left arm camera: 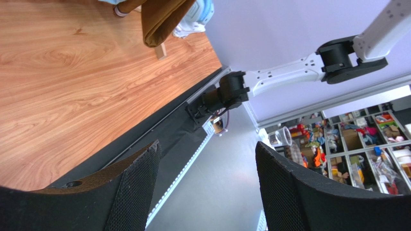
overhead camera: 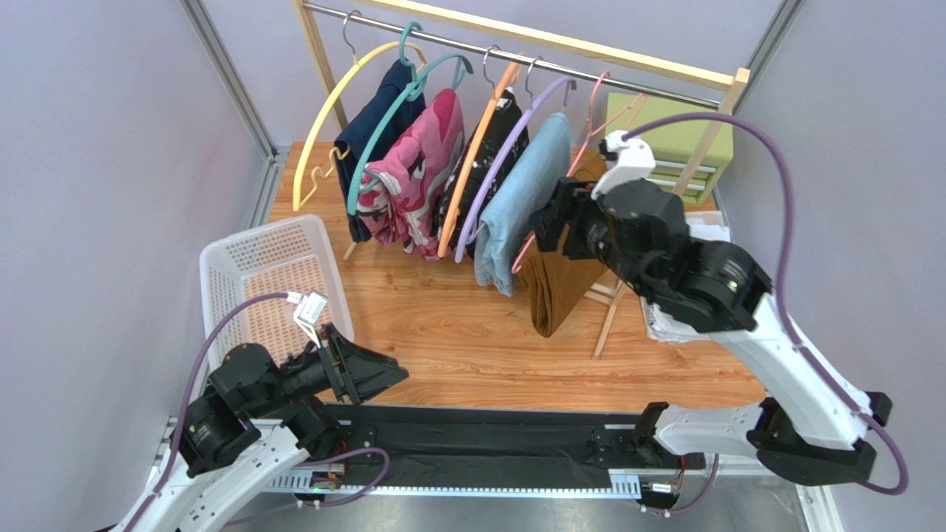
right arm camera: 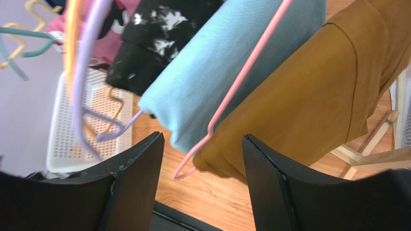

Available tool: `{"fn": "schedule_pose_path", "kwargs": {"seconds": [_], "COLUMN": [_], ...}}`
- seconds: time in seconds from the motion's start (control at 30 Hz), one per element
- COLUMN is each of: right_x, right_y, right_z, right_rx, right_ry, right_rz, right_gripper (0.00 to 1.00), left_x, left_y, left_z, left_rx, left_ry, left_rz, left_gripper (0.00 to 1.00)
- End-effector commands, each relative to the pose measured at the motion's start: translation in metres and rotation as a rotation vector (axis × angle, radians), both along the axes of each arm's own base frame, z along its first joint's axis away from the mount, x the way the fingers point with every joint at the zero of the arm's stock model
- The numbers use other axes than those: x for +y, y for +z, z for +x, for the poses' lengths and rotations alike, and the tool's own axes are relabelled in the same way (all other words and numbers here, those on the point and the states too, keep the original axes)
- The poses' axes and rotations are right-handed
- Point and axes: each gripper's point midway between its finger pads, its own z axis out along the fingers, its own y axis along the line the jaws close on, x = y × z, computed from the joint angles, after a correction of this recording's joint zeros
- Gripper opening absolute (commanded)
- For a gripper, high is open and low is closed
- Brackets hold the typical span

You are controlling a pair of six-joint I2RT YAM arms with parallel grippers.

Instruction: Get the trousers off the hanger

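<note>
Both spread wide: left gripper point(left arm camera: 206, 148), right gripper point(right arm camera: 202, 137); left wrist shows trousers point(left arm camera: 161, 19), right wrist hanger point(right arm camera: 241, 77) too.

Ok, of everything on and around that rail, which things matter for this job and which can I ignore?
For the job:
folded mustard-brown fabric trousers
thin pink wire hanger
right gripper, open, just in front of both

Just lying about:
light blue folded garment
black-and-white printed garment
pink patterned garment
white perforated plastic basket
left gripper, open, away from the rail
</note>
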Motion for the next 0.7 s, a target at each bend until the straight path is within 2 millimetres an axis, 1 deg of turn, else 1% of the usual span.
{"fn": "schedule_pose_path", "kwargs": {"seconds": [0.0, 0.13, 0.17, 0.2, 0.27, 0.3, 0.37, 0.4, 0.47, 0.5, 0.53, 0.67], "right_x": [0.007, 0.004, 0.004, 0.004, 0.003, 0.003, 0.001, 0.003, 0.005, 0.005, 0.004, 0.008], "right_y": [0.028, 0.028, 0.025, 0.024, 0.020, 0.019, 0.018, 0.013, 0.019, 0.013, 0.018, 0.021], "right_z": [0.016, 0.030, 0.032, 0.033, 0.037, 0.037, 0.040, 0.041, 0.041, 0.043, 0.044, 0.048], "right_rx": [-0.055, -0.057, -0.055, -0.057, -0.060, -0.057, -0.061, -0.056, -0.082, -0.079, -0.095, -0.112], "right_ry": [0.014, -0.023, -0.029, -0.031, -0.041, -0.043, -0.054, -0.052, -0.043, -0.048, -0.051, -0.041], "right_rz": [0.092, 0.109, 0.106, 0.109, 0.117, 0.124, 0.132, 0.132, 0.167, 0.166, 0.185, 0.205], "right_gripper": [0.64, 0.60, 0.59, 0.56, 0.52, 0.49, 0.48, 0.47, 0.47, 0.45, 0.43, 0.37], "left_x": [0.006, 0.011, 0.012, 0.013, 0.013, 0.014, 0.015, 0.015, 0.015, 0.015, 0.015, 0.019], "left_y": [0.009, 0.008, 0.008, 0.008, 0.007, 0.008, 0.010, 0.012, 0.018, 0.020, 0.023, 0.028], "left_z": [-0.010, -0.015, -0.017, -0.017, -0.019, -0.019, -0.019, -0.020, -0.021, -0.021, -0.021, -0.023], "left_rx": [0.001, 0.004, 0.007, 0.004, 0.014, 0.013, 0.029, 0.030, 0.026, 0.026, 0.020, 0.005], "left_ry": [-0.006, -0.003, -0.003, -0.002, -0.007, -0.005, 0.004, 0.005, 0.001, 0.001, 0.002, 0.006], "left_rz": [-0.060, -0.071, -0.070, -0.075, -0.078, -0.085, -0.101, -0.112, -0.137, -0.142, -0.147, -0.149], "left_gripper": [0.77, 0.77, 0.77, 0.77, 0.77, 0.77, 0.77, 0.77, 0.76, 0.76, 0.76, 0.74]}}
